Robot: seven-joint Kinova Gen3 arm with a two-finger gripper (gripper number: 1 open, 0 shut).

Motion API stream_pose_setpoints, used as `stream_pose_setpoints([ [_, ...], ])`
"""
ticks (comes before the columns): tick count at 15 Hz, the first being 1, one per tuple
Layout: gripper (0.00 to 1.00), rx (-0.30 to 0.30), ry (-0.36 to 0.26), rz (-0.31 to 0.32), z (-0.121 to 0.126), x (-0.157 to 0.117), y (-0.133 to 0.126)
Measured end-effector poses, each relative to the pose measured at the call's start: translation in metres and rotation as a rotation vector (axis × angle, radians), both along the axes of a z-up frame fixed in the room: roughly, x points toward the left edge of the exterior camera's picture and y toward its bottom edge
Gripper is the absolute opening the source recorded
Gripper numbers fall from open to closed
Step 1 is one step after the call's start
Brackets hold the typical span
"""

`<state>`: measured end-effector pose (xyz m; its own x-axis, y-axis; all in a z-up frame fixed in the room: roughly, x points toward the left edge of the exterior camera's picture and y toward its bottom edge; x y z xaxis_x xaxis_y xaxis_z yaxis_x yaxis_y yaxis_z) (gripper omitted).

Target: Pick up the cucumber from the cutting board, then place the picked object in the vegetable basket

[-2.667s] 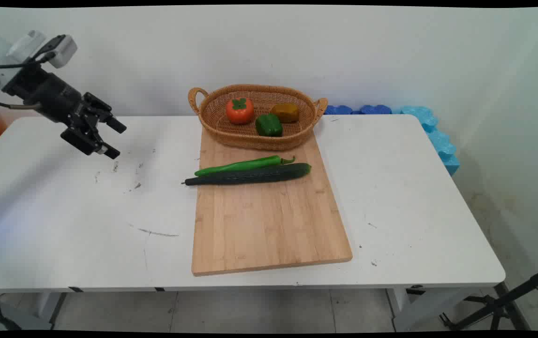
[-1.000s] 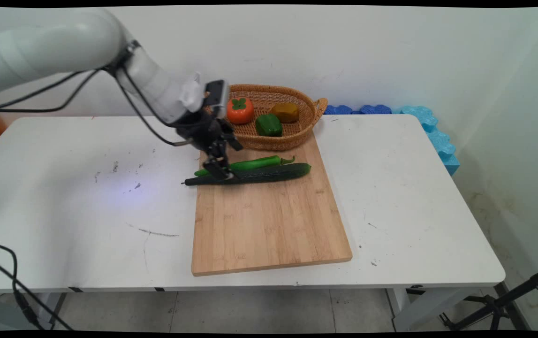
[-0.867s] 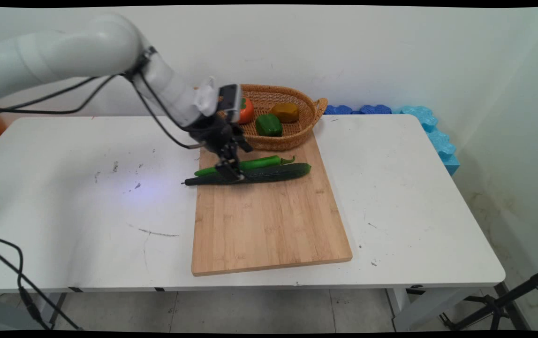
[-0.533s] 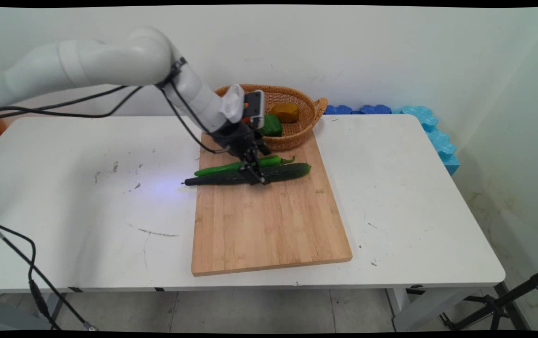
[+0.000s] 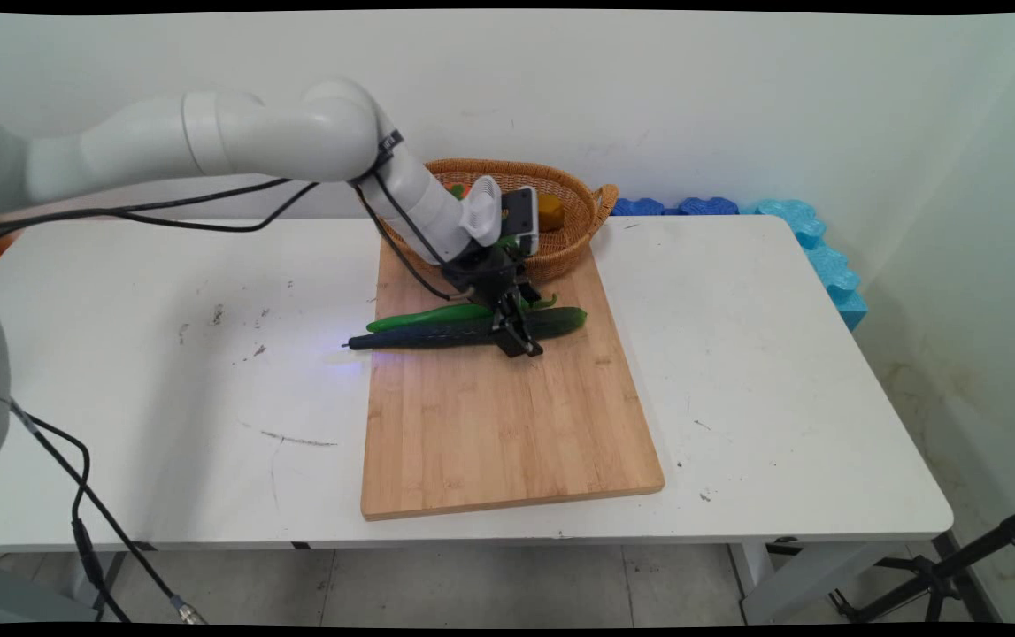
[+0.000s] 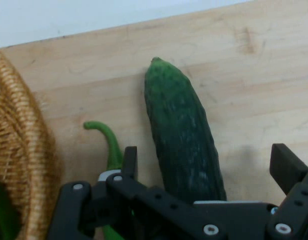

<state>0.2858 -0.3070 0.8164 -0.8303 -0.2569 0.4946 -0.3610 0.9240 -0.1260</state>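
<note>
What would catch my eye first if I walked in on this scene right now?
Probably the white arm reaching in from the left, its black tool open and straddling a long dark cucumber on the wooden cutting board. A slim green chili pepper lies right beside the cucumber, on its far side. Behind them, a wicker basket sits at the board's far end, partly hidden by the arm.

The arm hides most of what lies in the wicker basket [image 5: 573,232], and in the hand view the gripper's linkage covers the cucumber's [image 6: 184,135] near end and the green chili's [image 6: 109,145] body.
</note>
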Motion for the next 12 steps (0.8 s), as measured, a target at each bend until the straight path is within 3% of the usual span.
stream_pose_setpoints([
  [3, 1.0, 0.006, 0.003, 0.007, -0.007, -0.008, -0.005],
  [4, 0.0, 0.008, 0.003, 0.009, -0.008, -0.009, -0.006],
  [12, 0.0, 0.028, 0.011, 0.017, -0.009, -0.015, -0.005],
])
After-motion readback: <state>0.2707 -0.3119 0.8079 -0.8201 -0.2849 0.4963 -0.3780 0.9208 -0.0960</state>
